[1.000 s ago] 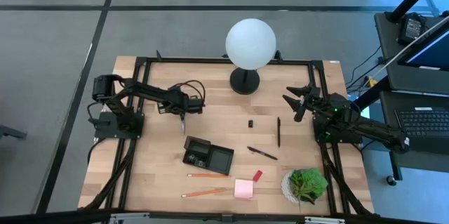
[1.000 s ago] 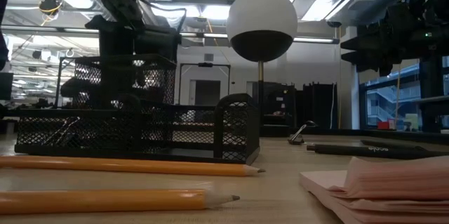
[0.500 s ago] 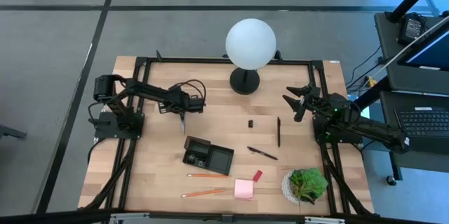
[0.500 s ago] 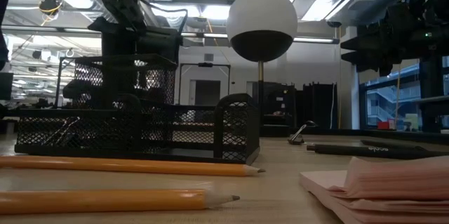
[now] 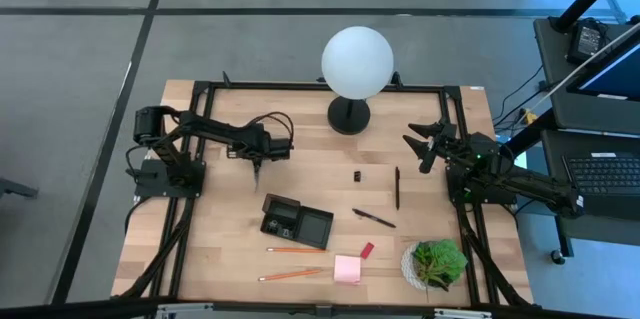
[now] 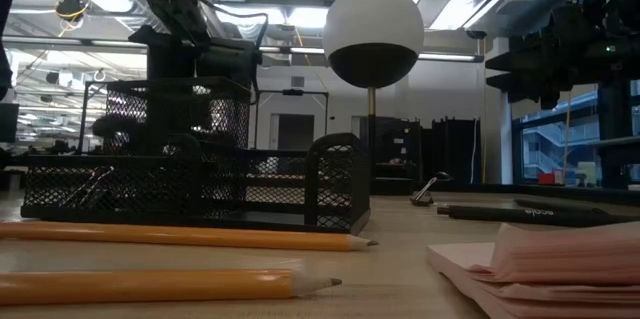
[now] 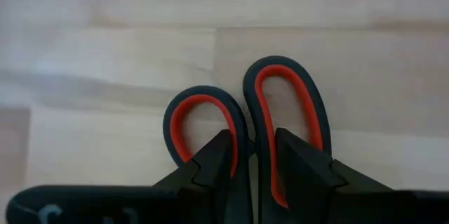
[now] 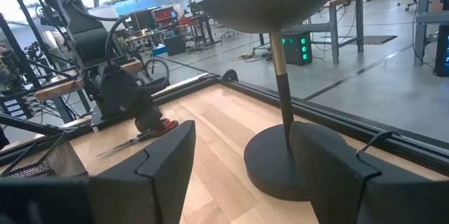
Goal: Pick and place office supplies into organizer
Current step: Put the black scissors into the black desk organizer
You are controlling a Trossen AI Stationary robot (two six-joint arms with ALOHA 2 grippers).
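The red-handled scissors [image 7: 200,90] are in my left gripper [image 7: 251,140], which is shut on them over the table's left part [image 5: 258,151], beyond the black organizer [image 5: 296,221]. Their blades [image 5: 257,169] point toward the near edge. Two orange pencils [image 5: 297,250], a pink pad [image 5: 347,269] and a red eraser [image 5: 367,250] lie near the front. Two black pens [image 5: 397,187] and a small clip [image 5: 357,175] lie right of the middle. My right gripper [image 5: 425,149] waits open at the right side. My left gripper pinches the scissors between its two fingers where the two handle loops meet [image 7: 250,159]. The fingers slant down from above. Both loops stick out past the fingertips [image 7: 224,143]. The blades [image 8: 116,148] reach out on the other side, and the scissors look clear of the table.
A white globe lamp [image 5: 357,59] stands on its round black base [image 5: 349,114] at the far middle. A green potted plant [image 5: 438,263] sits at the near right corner. Bare wood lies between the left gripper and the organizer.
My left gripper has stayed in place and rolled its wrist a little, so the scissors' blades have swung slightly.
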